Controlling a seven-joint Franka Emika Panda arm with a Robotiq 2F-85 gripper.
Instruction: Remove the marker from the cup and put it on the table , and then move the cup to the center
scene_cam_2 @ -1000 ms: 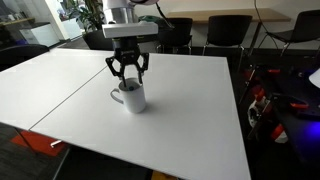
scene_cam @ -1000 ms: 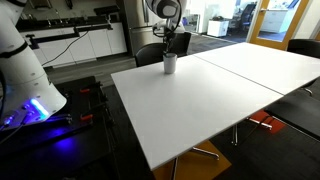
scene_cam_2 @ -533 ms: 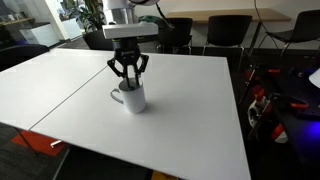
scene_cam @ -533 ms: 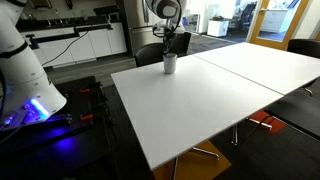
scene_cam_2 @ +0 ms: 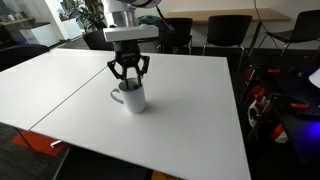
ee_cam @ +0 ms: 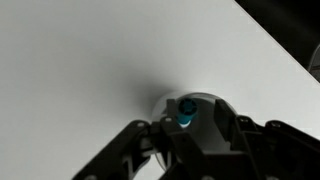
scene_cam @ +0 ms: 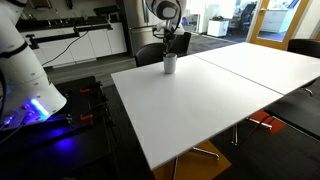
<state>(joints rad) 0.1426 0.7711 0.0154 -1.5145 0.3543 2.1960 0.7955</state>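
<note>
Our claw hangs just above the cup, jaws apart around the marker. Bare table spreads all around below.

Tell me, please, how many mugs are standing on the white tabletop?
1. The small light grey-white mug stands on the white tabletop directly beneath the gripper, with a thin teal-ended marker inside. None appears hidden.

the marker stands in the cup on the table, the pincer just above.
</note>
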